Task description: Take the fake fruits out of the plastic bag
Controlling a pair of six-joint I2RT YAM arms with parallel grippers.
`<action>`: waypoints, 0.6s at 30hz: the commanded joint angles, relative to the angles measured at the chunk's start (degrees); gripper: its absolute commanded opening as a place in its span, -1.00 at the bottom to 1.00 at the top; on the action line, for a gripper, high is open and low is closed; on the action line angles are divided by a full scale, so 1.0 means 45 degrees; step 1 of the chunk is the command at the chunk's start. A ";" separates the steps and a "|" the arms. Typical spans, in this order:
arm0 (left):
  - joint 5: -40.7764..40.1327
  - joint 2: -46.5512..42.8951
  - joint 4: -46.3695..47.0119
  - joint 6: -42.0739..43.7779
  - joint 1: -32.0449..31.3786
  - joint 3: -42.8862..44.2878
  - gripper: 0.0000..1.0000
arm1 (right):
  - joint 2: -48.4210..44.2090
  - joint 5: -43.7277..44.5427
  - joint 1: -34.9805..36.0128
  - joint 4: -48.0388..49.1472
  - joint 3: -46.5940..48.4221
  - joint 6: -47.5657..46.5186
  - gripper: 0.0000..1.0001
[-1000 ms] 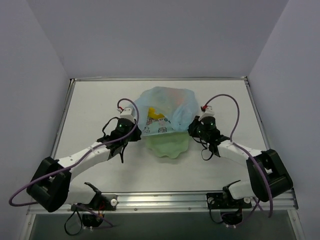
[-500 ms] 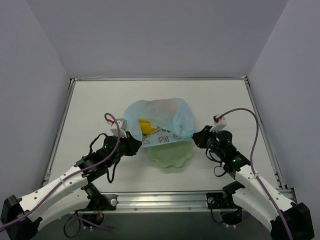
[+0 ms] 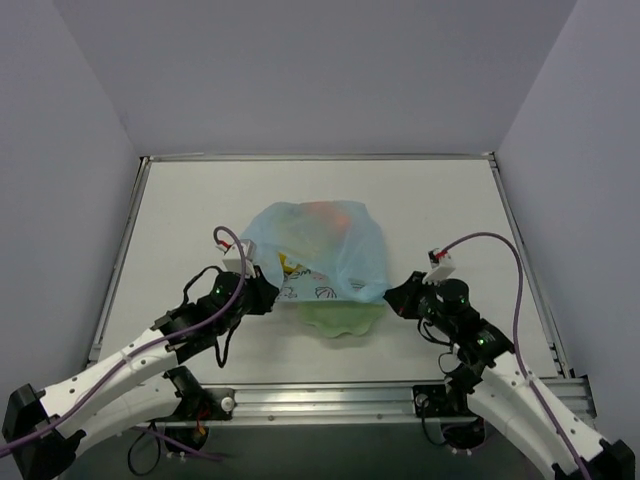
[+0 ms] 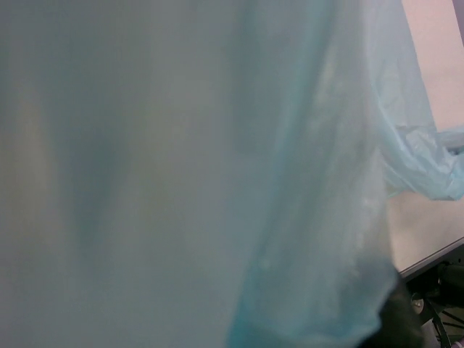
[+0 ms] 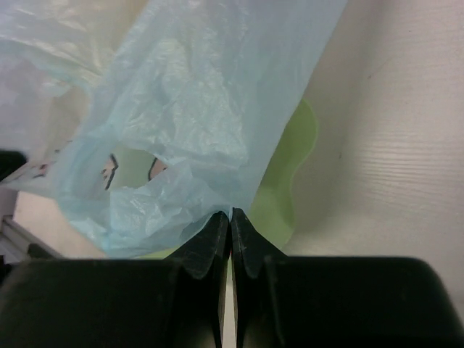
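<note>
Film of the plastic bag point(image 4: 217, 174) blanketed the left wrist view, so whether the left jaws were closed on it could not be told. From above, the bag's left edge ran right up to them. Through the bag the fake fruits point(image 3: 330, 215) showed as orange and yellow blurs, between the two pairs of jaws and beyond them. A green bowl point(image 3: 340, 318) sat on the bench point(image 3: 180, 210) under the bag's near edge. The right jaws were pressed together, pinching the bag's right corner at their tips.
</note>
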 commanded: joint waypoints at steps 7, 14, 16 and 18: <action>-0.0569 -0.0914 -0.0883 0.0078 -0.0018 0.0954 -0.95 | -0.2450 -0.0094 0.0484 -0.3101 0.1652 0.0836 -1.00; -0.1409 -0.0018 -0.0553 0.1035 0.0060 0.2358 -0.95 | -0.0599 0.1000 0.0484 -0.2673 0.3407 0.0055 -1.00; -0.1391 0.0529 -0.0339 0.1484 0.0080 0.3312 -0.95 | -0.0225 0.0787 0.0504 -0.2535 0.4073 -0.0004 -1.00; -0.1313 0.0919 -0.0201 0.1719 0.0080 0.3746 -0.95 | -0.0282 0.0747 0.0542 -0.2613 0.4795 0.0015 -1.00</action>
